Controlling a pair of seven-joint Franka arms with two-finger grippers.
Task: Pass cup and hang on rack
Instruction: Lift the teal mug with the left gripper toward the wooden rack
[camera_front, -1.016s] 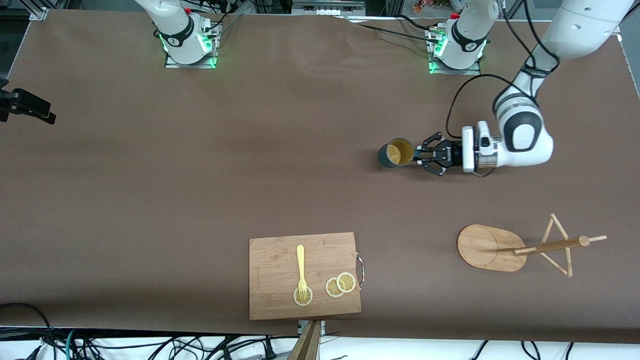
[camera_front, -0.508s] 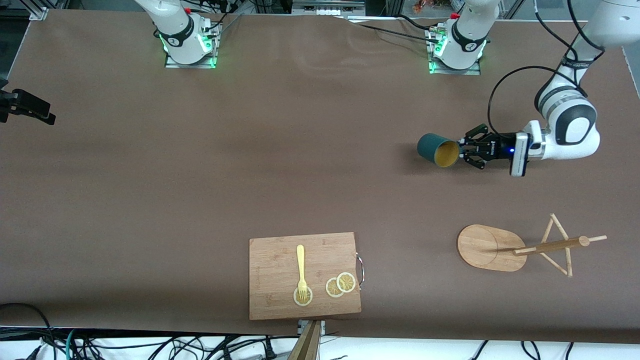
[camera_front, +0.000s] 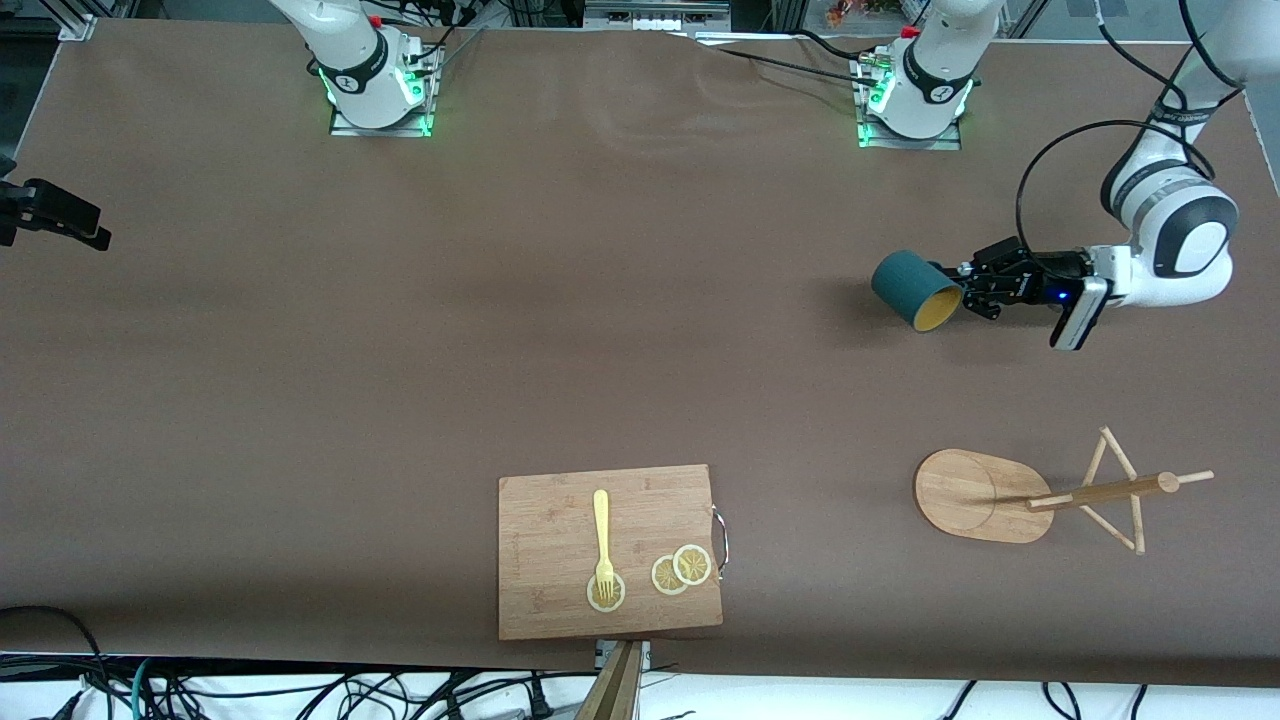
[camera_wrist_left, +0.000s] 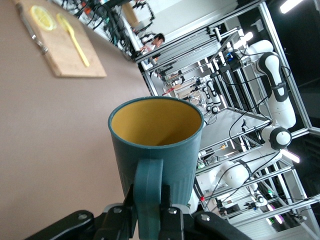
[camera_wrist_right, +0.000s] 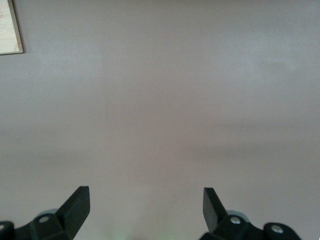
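The cup (camera_front: 915, 290) is dark teal with a yellow inside and hangs tilted in the air, mouth turned partly toward the front camera. My left gripper (camera_front: 975, 287) is shut on its loop handle. The left wrist view shows the cup (camera_wrist_left: 157, 135) with the handle pinched between the fingers of the left gripper (camera_wrist_left: 148, 212). The rack (camera_front: 980, 495), light wood with an oval base, a post and thin pegs, stands toward the left arm's end of the table. My right gripper (camera_wrist_right: 146, 200) is open over bare table, holding nothing.
A wooden cutting board (camera_front: 610, 550) lies by the table's front edge. It carries a yellow fork (camera_front: 602, 535) and lemon slices (camera_front: 682, 568). My black right gripper is at the right arm's end.
The left arm has carried the cup toward its own end of the table. The cup's mouth has turned partly away from the front camera. The right arm has not moved.
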